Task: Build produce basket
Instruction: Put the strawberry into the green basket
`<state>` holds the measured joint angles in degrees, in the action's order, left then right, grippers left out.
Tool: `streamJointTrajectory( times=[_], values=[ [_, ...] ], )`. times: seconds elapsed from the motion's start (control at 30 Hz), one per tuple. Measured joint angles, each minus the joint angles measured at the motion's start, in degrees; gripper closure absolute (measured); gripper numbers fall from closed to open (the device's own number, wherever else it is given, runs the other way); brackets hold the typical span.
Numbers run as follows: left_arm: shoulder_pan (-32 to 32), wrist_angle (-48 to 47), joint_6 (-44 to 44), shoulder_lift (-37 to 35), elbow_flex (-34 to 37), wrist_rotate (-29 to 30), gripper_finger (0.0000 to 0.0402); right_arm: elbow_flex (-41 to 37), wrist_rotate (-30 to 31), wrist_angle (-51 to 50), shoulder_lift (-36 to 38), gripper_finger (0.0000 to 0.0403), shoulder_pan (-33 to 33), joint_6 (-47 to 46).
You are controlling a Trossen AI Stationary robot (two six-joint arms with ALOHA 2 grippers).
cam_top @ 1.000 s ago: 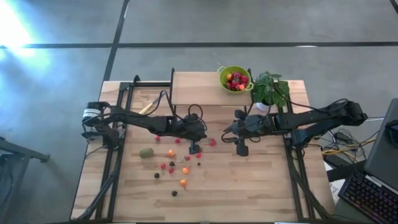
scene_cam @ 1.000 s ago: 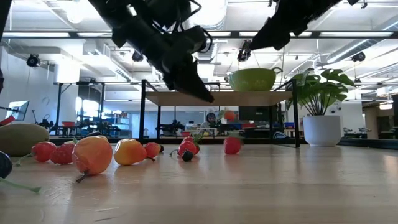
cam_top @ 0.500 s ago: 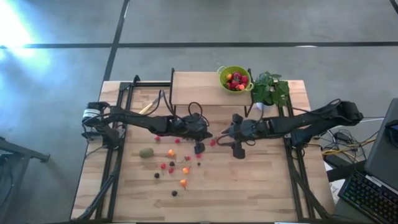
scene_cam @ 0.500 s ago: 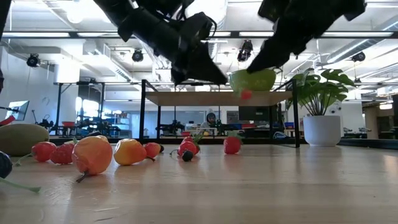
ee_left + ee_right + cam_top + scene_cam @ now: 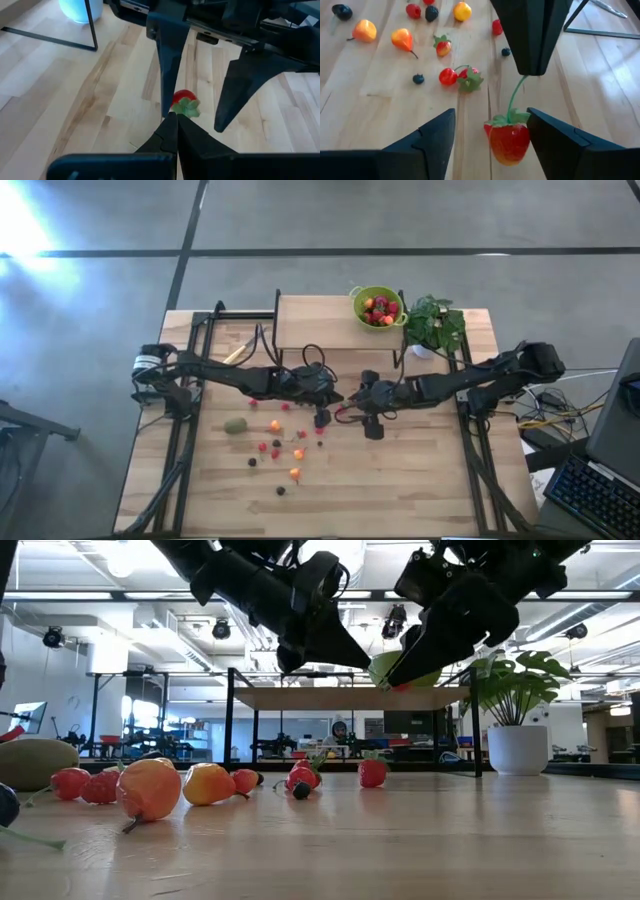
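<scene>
A red strawberry (image 5: 507, 142) with a green stem hangs from my shut left gripper (image 5: 323, 418) above mid-table. My right gripper (image 5: 491, 120) is open, with one finger on either side of the hanging strawberry; whether they touch it does not show. Small red, orange and dark fruits (image 5: 275, 445) lie scattered on the wood toward the near left, and a brownish-green kiwi (image 5: 235, 425) rests beside them. The lime-green basket (image 5: 378, 306) stands on a raised shelf at the far edge and holds several red fruits. My left gripper pinches the upper end of the strawberry's green stem (image 5: 514, 97) between its two fingertips. It comes from above, slanting down toward the table's right. The strawberry hangs below the fingers, lifted clear of the table.
A leafy plant in a white pot (image 5: 435, 325) stands right of the basket. The shelf's black frame legs (image 5: 232, 720) stand behind the work spot. A yellow-handled knife (image 5: 235, 354) lies far left. Another strawberry (image 5: 372, 772) sits on the table under the grippers. Bare wood lies toward the near right.
My left gripper has carried the hanging strawberry up and toward the table's right. My right gripper has moved toward the table's left and come around the strawberry, so that its open fingers now flank it. The fruits on the table have stayed put.
</scene>
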<state>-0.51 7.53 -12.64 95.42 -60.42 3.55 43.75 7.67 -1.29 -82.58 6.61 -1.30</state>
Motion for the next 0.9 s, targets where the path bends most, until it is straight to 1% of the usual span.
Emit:
streamJointTrajectory(
  times=[0.37,0.57,0.67,0.9],
  values=[
    [-0.1,0.7,0.0,0.0,0.0,-0.1,0.0400,0.0,0.4,0.1,0.4,0.0257,0.0,0.0],
    [-0.3,1.1,0.0,0.0,0.0,-1.3,0.0400,0.0,0.5,0.0,0.3,0.0310,0.0,0.7],
    [-0.3,1.1,0.0,0.0,0.1,-1.3,0.0399,0.0,0.6,-0.1,0.3,0.0332,0.0,0.9],
    [-0.3,1.1,0.8,0.0,0.1,-1.3,0.0399,0.0,0.6,-0.2,0.3,0.0366,0.0,0.9]
  ],
)
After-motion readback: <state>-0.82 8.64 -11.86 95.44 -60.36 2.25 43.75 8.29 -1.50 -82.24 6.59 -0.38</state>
